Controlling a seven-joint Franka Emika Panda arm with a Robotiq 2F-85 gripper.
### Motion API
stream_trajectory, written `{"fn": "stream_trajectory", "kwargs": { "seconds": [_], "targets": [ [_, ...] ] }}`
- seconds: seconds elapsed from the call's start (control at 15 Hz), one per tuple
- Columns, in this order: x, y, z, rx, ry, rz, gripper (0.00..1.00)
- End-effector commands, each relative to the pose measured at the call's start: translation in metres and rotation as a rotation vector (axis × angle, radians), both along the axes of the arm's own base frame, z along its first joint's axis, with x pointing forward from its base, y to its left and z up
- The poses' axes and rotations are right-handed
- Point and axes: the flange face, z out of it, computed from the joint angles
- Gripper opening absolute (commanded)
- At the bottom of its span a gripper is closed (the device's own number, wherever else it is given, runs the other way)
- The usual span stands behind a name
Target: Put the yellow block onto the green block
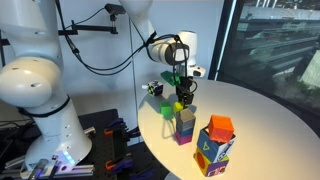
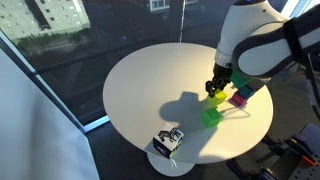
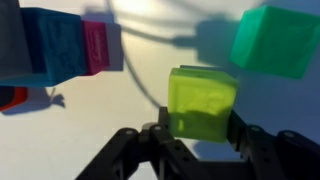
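Note:
My gripper (image 3: 203, 140) is shut on the yellow block (image 3: 203, 100); both jaws press its sides. In an exterior view the gripper (image 2: 217, 88) stands upright over the yellow block (image 2: 217, 98) near the round table's far right part. The green block (image 3: 275, 40) lies apart from it, at the wrist view's top right, and sits on the table in an exterior view (image 2: 211, 117), nearer the front edge. I cannot tell whether the yellow block touches the table. The gripper also shows in an exterior view (image 1: 185, 92).
A blue and pink block (image 3: 70, 45) lies close to the held block; it shows as pink in an exterior view (image 2: 240, 97). A grey-on-pink stack (image 1: 185, 125) and a multicoloured pile (image 1: 215, 145) stand nearby. A dark cube with white marks (image 2: 168, 140) sits at the white table's (image 2: 150, 90) edge.

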Motion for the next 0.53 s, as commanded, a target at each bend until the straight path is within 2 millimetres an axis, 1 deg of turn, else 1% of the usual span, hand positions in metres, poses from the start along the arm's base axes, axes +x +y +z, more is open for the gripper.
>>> {"fn": "stream_trajectory", "kwargs": {
  "seconds": [0.0, 0.2, 0.47],
  "targets": [
    [-0.003, 0.003, 0.026, -0.014, -0.003, 0.007, 0.31],
    [-0.005, 0.009, 0.038, -0.013, -0.003, 0.019, 0.31],
    [-0.008, 0.018, 0.049, -0.010, 0.004, 0.039, 0.31]
  ]
}}
